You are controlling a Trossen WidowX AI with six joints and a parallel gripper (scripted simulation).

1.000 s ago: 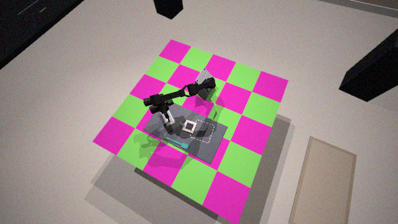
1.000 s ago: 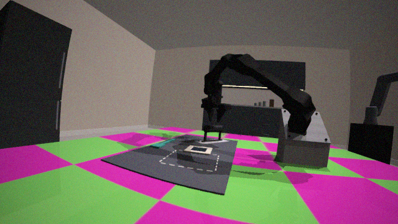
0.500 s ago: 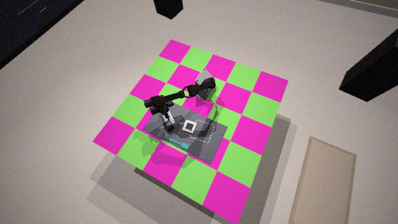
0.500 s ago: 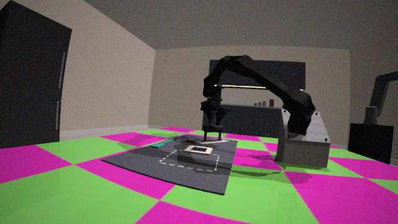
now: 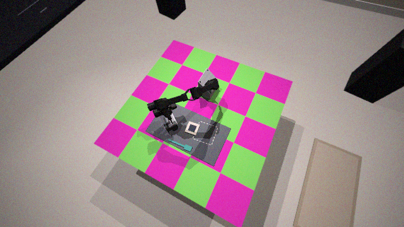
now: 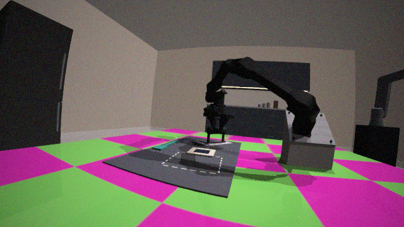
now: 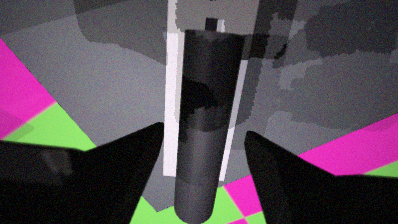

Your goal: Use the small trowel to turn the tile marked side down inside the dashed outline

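Observation:
The white tile [image 5: 192, 128] [image 6: 202, 151] lies flat on the grey mat [image 5: 218, 154] [image 6: 202, 183] with its dark square up. It sits by one edge of the dashed outline [image 5: 212, 144] [image 6: 163, 163]. The trowel's dark round handle [image 7: 197, 165] lies over white strips in the wrist view. Its blade is hard to make out. My gripper [image 5: 170, 121] [image 6: 216, 141] [image 7: 204, 133] points down over the handle and is open. In the wrist view the fingers appear on both sides of the handle, with gaps beside it.
A teal flat tool [image 5: 187, 147] [image 6: 161, 146] lies along the mat's edge, beyond the tile from the arm's base. The arm's base stands on a grey block [image 6: 307, 154] beside the mat. The table top [image 5: 196, 189] is checked magenta and green.

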